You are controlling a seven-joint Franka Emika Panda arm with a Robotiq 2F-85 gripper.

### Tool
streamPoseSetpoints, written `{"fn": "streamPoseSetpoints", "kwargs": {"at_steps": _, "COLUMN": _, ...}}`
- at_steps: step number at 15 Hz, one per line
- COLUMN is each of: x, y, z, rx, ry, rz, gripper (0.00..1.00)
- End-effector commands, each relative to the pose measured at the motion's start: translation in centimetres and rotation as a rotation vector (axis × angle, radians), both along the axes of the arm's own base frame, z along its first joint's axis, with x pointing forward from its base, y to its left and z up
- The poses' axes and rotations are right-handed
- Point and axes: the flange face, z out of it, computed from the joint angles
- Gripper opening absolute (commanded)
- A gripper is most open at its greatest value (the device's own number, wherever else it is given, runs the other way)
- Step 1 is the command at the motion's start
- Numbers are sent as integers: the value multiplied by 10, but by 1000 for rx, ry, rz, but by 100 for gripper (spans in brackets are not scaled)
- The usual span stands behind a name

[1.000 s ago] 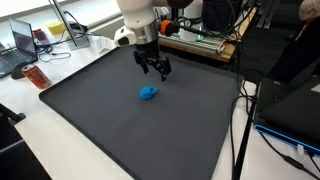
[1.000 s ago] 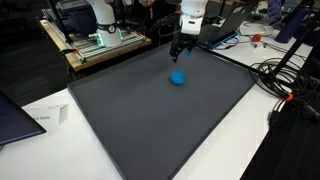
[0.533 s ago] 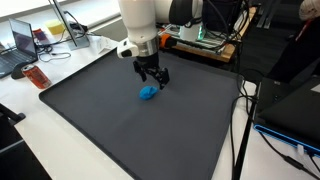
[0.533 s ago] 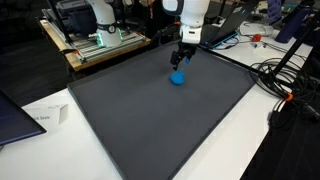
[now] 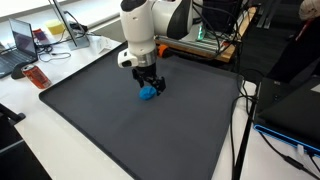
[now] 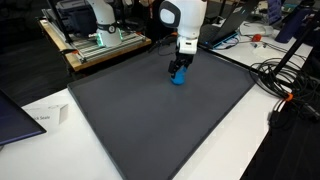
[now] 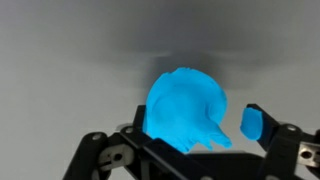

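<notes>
- In an exterior view, the gripper (image 5: 150,84) hangs low over the blue lump (image 5: 148,94), towards the far side of the dark mat (image 5: 120,130).
- In an exterior view, the gripper (image 6: 179,68) straddles the blue lump (image 6: 178,78), perhaps touching it; too small to tell.
- In the wrist view, the gripper (image 7: 195,150) is spread wide, with the blue lump (image 7: 185,108) between its jaws.

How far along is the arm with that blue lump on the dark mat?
Done: the pincer is lined up right over the blue lump, and in the wrist view the lump sits close in front of its fingers. In hand: the jaws stand open, low over it. To do: there is no grip yet, and the lump lies on the dark mat, not lifted.
</notes>
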Motion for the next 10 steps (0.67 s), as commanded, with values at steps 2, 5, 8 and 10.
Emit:
{"fn": "streamPoseSetpoints", "kwargs": {"at_steps": 2, "x": 4, "y": -10, "z": -14, "rx": -30, "ry": -7, "rz": -11, "gripper": 100}}
{"fn": "streamPoseSetpoints", "kwargs": {"at_steps": 5, "x": 3, "y": -13, "z": -21, "rx": -46, "ry": 4, "rz": -3, "gripper": 74}}
{"fn": "streamPoseSetpoints", "kwargs": {"at_steps": 8, "x": 3, "y": -14, "z": -24, "rx": -53, "ry": 7, "rz": 10, "gripper": 52}}
{"fn": "streamPoseSetpoints", "kwargs": {"at_steps": 10, "x": 4, "y": -15, "z": -23, "rx": -52, "ry": 4, "rz": 15, "gripper": 38}}
